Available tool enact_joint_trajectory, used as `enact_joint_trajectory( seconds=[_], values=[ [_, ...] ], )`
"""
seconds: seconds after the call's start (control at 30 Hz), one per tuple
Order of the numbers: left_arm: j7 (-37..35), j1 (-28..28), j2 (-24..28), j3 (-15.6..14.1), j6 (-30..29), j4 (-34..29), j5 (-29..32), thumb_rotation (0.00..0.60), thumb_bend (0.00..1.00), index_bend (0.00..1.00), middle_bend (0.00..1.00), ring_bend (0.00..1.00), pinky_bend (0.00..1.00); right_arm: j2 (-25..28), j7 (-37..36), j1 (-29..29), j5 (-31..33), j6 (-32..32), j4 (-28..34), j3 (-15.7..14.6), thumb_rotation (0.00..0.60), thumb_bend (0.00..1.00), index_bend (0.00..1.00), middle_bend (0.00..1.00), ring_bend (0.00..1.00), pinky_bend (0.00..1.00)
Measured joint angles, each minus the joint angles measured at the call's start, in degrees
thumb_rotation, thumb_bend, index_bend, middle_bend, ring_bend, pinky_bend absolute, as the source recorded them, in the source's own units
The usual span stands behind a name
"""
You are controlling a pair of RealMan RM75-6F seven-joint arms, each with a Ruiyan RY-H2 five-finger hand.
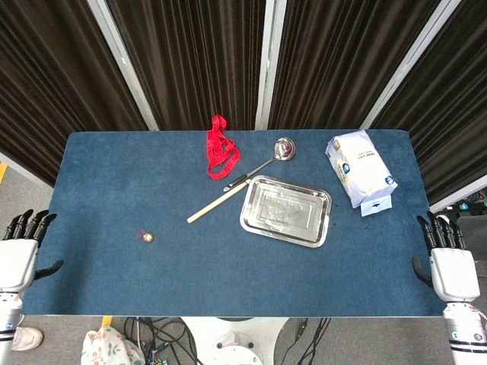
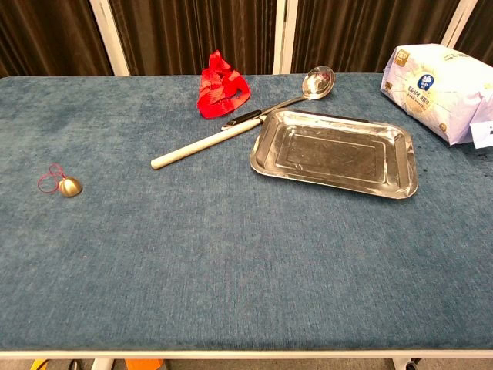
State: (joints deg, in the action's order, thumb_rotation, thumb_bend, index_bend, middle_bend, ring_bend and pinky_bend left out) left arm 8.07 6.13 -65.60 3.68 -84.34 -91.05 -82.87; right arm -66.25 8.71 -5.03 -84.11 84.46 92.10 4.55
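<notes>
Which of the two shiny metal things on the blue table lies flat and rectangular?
The rectangular silver metal tray; the long-handled metal ladle beside it has a round bowl and black handle.

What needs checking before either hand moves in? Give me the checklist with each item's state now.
1. Left hand holds nothing, fingers apart, off the table's left edge: ok.
2. Right hand holds nothing, off the right edge: ok.
3. Steel tray lies flat with nothing in it: ok.
4. Ladle lies free, its handle close by the tray's rim; touching or not: cannot tell.
5. Small bell sits alone near the left side: ok.
6. Red ribbon and white bag lie apart from the tray: ok.
</notes>
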Motion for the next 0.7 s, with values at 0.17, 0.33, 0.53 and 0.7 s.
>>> enact_joint_trajectory(
  seconds=[0.17,0.33,0.53,0.7],
  values=[
    [-0.64,-0.08,-0.20,0.06,0.02,-0.01,0.28,0.600,0.12,0.14,0.10,0.03,0.10,0.25,0.13,0.01,-0.22,0.29,0.24,0.06,0.600,0.30,0.00,0.00,0.00,0.00],
    [-0.83,0.32,-0.61,-0.09,0.53,0.24,-0.23,0.600,0.12,0.14,0.10,0.03,0.10,0.67,-0.13,0.27,-0.20,0.75,0.41,0.14,0.600,0.30,0.00,0.00,0.00,0.00],
    [-3.08,1.38,-0.76,-0.44,3.10,-0.36,-0.45,0.600,0.12,0.14,0.10,0.03,0.11,0.85,-0.47,0.17,-0.39,0.62,0.21,0.15,0.600,0.30,0.00,0.00,0.00,0.00],
    [-4.45,3.82,-0.68,-0.93,8.20,-0.79,-0.77,0.600,0.12,0.15,0.12,0.03,0.11,1.26,-1.81,-0.18,-1.39,0.60,-0.22,0.14,0.600,0.30,0.00,0.00,0.00,0.00]
  ],
)
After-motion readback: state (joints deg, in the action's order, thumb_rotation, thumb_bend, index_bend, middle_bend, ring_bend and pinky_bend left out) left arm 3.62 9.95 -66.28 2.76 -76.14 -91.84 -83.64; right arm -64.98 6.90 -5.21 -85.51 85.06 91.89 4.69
